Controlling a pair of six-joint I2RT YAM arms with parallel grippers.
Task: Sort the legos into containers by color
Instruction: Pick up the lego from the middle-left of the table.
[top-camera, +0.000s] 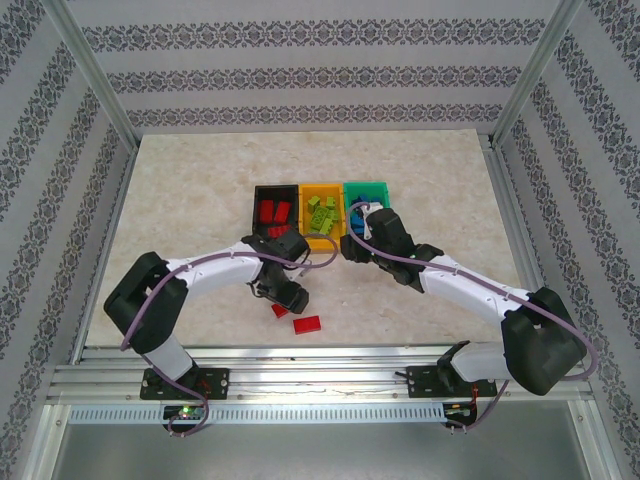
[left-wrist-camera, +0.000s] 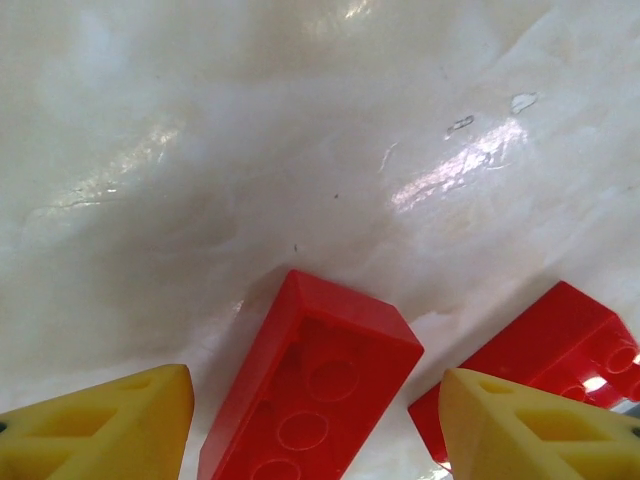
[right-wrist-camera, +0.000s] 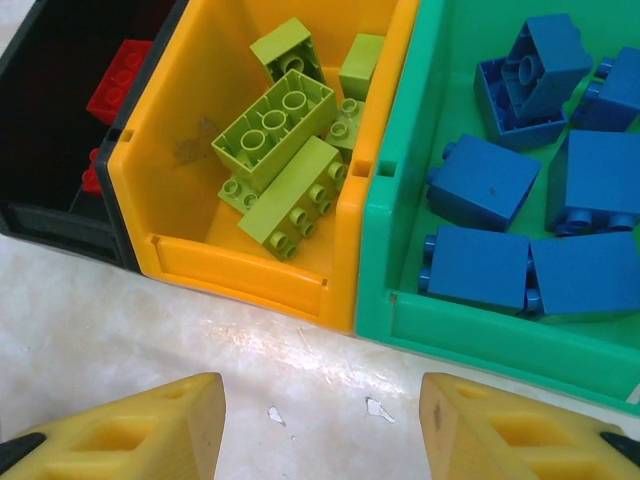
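Observation:
My left gripper (left-wrist-camera: 315, 432) stands open low over the table, its yellow fingers (left-wrist-camera: 110, 425) on either side of an upside-down red lego (left-wrist-camera: 310, 385) without touching it. A second red lego (left-wrist-camera: 565, 345) lies just right of it. From above, both red legos (top-camera: 280, 311) (top-camera: 306, 324) lie near the front edge by the left gripper (top-camera: 286, 298). My right gripper (right-wrist-camera: 320, 430) is open and empty in front of the containers. The black bin (right-wrist-camera: 60, 220) holds red legos (right-wrist-camera: 120, 75), the orange bin (right-wrist-camera: 240, 270) lime legos (right-wrist-camera: 275, 125), the green bin (right-wrist-camera: 480, 330) blue legos (right-wrist-camera: 485, 180).
The three bins (top-camera: 322, 192) stand side by side at the table's middle, black left, orange centre, green right. The right gripper (top-camera: 352, 243) hangs just in front of them. Metal frame posts (top-camera: 100, 90) and patterned walls ring the marble-look table (top-camera: 200, 190).

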